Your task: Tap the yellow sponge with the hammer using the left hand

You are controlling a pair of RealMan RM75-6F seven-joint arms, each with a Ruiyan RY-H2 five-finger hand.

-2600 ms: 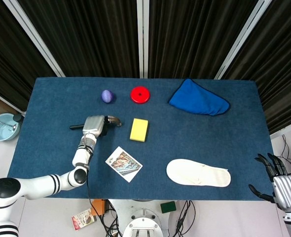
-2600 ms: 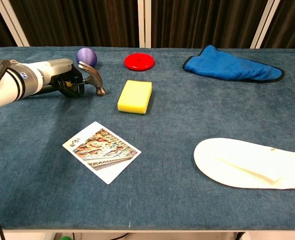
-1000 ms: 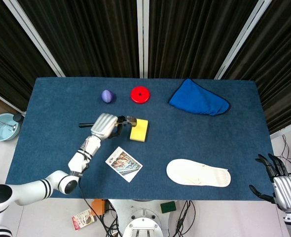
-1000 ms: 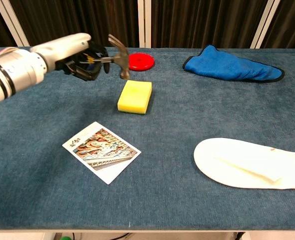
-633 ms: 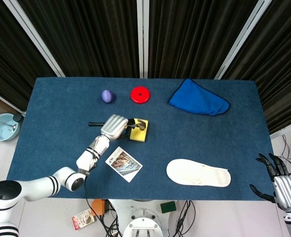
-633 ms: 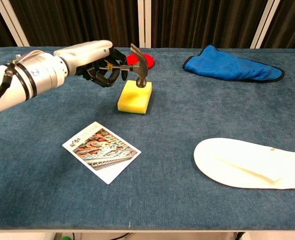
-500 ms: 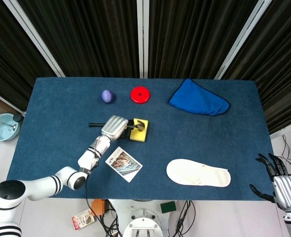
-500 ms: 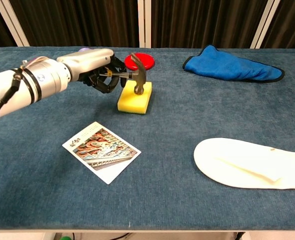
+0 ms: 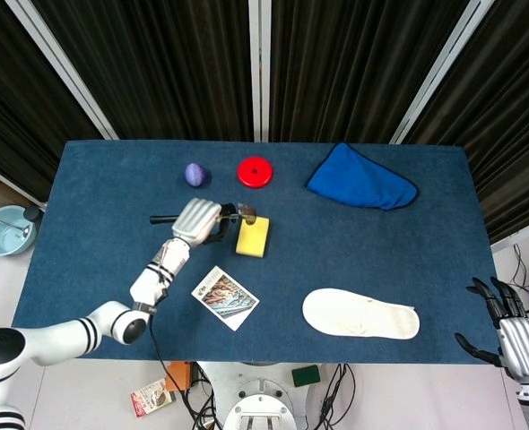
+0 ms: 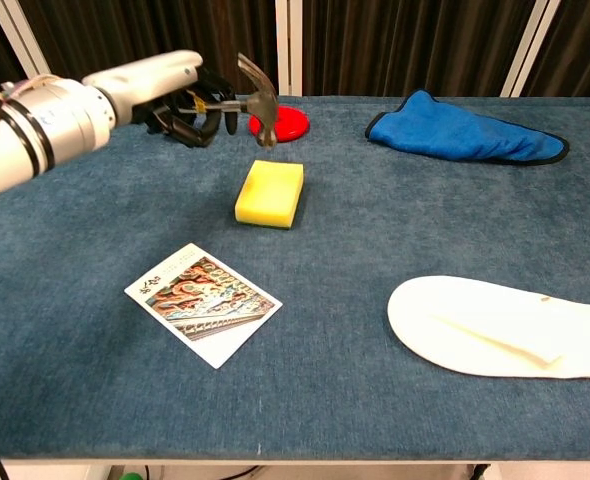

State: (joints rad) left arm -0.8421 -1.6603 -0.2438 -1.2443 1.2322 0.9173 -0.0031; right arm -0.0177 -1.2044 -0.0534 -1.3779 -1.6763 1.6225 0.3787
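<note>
Left robot hand (image 10: pixel 180 110) grips hammer (image 10: pixel 256 98); head hangs clear above yellow sponge (image 10: pixel 270 193), frame upper left.

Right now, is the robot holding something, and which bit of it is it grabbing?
Yes. The left hand grips the hammer by its handle, with the head up above the yellow sponge. The right hand holds nothing.
</note>
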